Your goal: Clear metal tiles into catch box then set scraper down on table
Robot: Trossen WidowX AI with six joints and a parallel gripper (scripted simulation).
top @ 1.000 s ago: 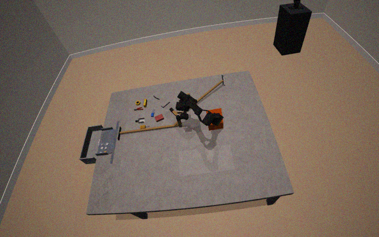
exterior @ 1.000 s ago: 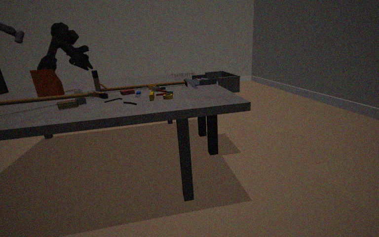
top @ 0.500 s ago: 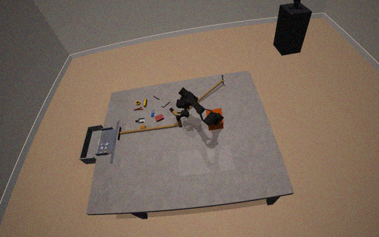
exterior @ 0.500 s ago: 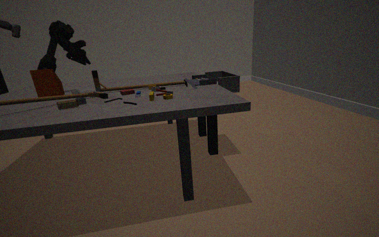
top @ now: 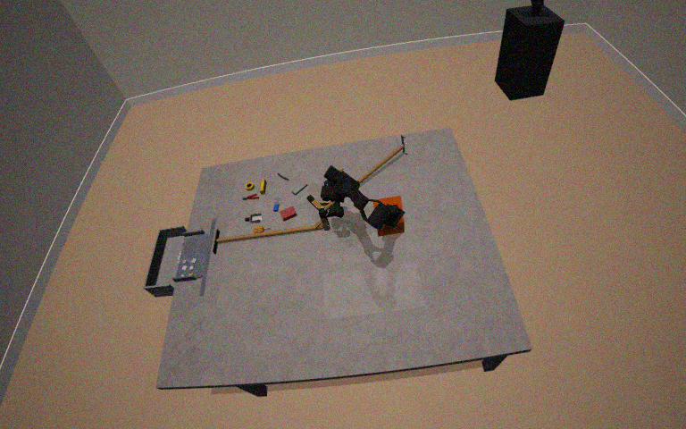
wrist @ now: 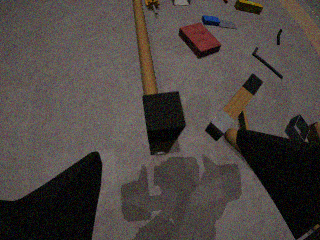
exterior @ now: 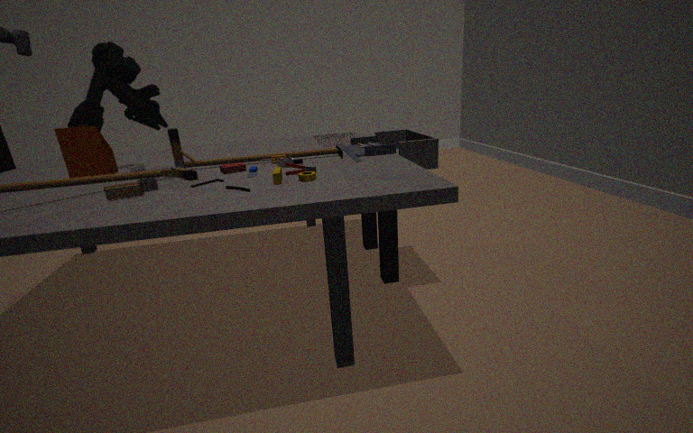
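The long scraper [top: 272, 233] [exterior: 255, 156] [wrist: 144, 55] lies on the table, its wooden handle running to a dark head beside the steel plate [top: 201, 248]. Its black upright grip block [exterior: 174, 145] [wrist: 164, 112] stands at the arm's end. My gripper [exterior: 164, 124] [wrist: 172, 148] is open and empty, just above and behind this block, which shows between the fingers in the wrist view. Several small pale tiles [top: 193, 260] lie on the plate. The dark catch box [top: 153, 263] [exterior: 419, 152] is at the plate's far end, past the table edge; its inside is hard to make out.
A second wooden-handled tool [top: 381, 164] lies behind the arm. A short tool with a wooden handle [wrist: 239, 102] lies right of the grip block. A red block [top: 288, 213] [wrist: 200, 39], a blue-handled tool [wrist: 211, 20], a yellow tape roll [top: 249, 186] and other small tools lie beside the scraper handle.
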